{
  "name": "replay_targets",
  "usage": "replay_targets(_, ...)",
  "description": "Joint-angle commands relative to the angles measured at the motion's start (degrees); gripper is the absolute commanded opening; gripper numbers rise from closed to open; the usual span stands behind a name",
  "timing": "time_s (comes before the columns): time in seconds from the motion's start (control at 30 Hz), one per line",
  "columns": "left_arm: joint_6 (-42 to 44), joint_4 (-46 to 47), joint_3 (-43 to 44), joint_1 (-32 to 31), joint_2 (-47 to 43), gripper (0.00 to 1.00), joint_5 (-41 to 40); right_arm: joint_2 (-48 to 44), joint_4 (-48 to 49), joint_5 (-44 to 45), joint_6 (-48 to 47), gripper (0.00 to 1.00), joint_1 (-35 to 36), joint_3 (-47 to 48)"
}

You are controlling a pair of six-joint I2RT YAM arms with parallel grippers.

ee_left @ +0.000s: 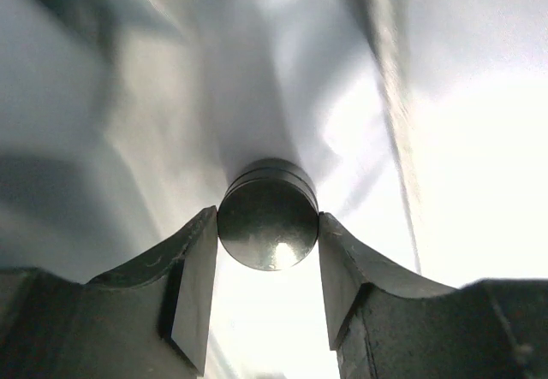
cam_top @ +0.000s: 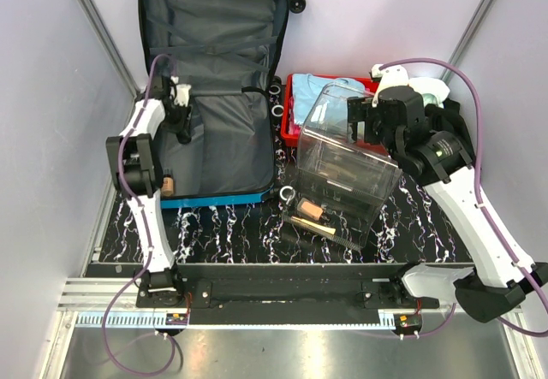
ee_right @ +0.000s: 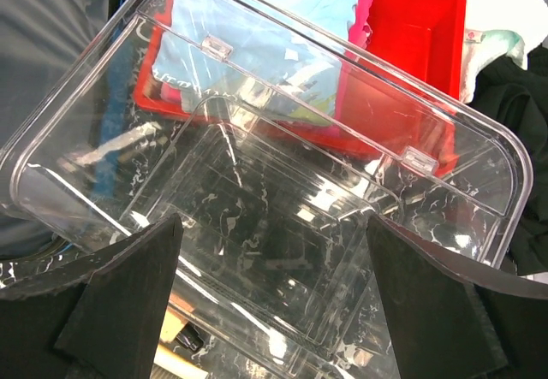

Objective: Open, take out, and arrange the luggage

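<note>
top view: the luggage (cam_top: 223, 54) lies open at the table's back left, its lid leaning on the wall and the grey lining showing. the left gripper (cam_top: 181, 109) reaches into its left side. the right gripper (cam_top: 364, 121) hovers by the clear bin (cam_top: 342, 161), which sits in front of the red tray (cam_top: 290, 127).

left wrist: the jaws are half closed, pinching a dark round cylinder (ee_left: 268, 212) against the lining.

right wrist: the jaws are spread wide and hold nothing.

the taking-out step looks to be in hand. the next move likely calls for lifting the cylinder clear and carrying it towards the bin.
</note>
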Motion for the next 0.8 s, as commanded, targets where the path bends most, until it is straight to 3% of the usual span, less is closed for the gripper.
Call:
replay_targets(0.0,2.01,3.28,-9.47,-1.07,-14.13,0.0,6.49,-1.66,0.3,-2.17,1.09,0.94,0.04,1.17)
replay_targets(0.33,3.75,4.69,-24.25,-6.26,-30.32,0.0,11.5,-3.33,0.74,-4.99,2.41,0.94,0.04,0.21)
replay_targets(0.57,13.07,-0.83,-30.76,-24.52,-46.22,0.0,18.97,-2.98,-0.05,-6.31,3.38,0.94,0.04,1.43)
replay_targets(0.7,19.58,-14.59,-26.48,-33.58,-48.8,0.0,25.81,-2.63,-0.66,-6.75,3.91,0.94,-0.05,2.31)
replay_targets(0.77,20.55,-16.66,-24.09,-38.85,-48.27,0.0,25.14,-2.71,-0.49,-7.18,4.08,0.95,0.04,2.4)
